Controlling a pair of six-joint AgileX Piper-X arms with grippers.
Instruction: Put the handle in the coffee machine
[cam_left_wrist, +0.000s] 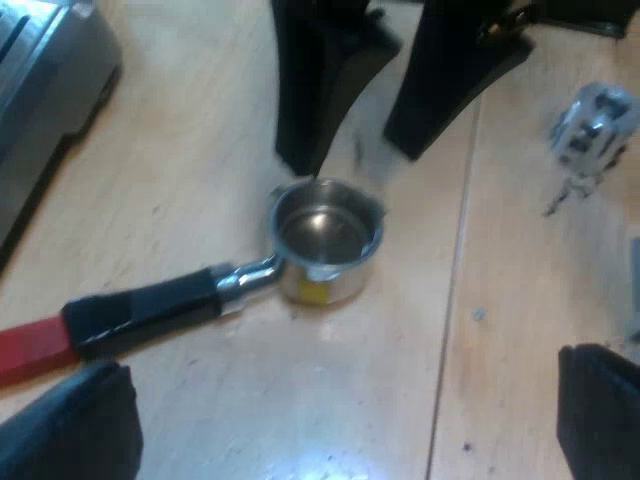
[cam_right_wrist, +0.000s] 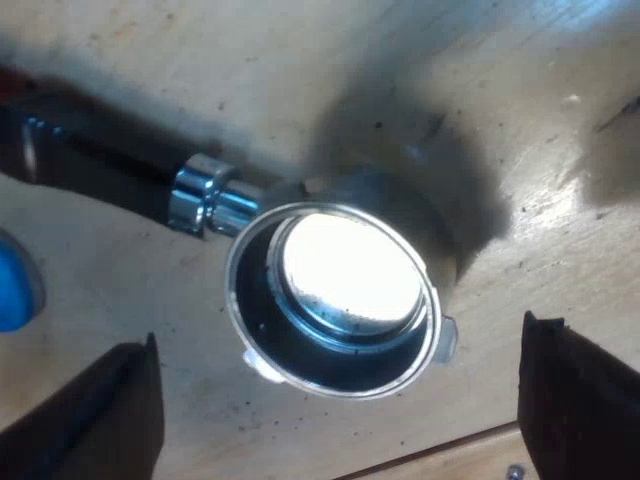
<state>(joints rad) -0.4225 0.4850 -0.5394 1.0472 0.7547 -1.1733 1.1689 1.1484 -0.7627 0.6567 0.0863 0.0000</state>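
Note:
The metal holder lies loose on the wooden table, its round basket (cam_left_wrist: 325, 238) facing up and empty. Its dark handle (cam_left_wrist: 150, 308) ends in red (cam_left_wrist: 30, 345). My left gripper (cam_left_wrist: 340, 435) is open, a short way off from the holder with its fingers wide to either side. The right gripper (cam_left_wrist: 352, 158) hangs over the basket. In the right wrist view the basket (cam_right_wrist: 340, 300) is close under my open right gripper (cam_right_wrist: 335, 420), with nothing between the fingers, and the handle's chrome neck (cam_right_wrist: 205, 200) leads away from it.
A corner of the espresso machine (cam_left_wrist: 40, 90) stands near the handle's red end. A small clear and metal object (cam_left_wrist: 590, 130) lies on the table beyond the right gripper. Something blue (cam_right_wrist: 12, 280) sits beside the handle.

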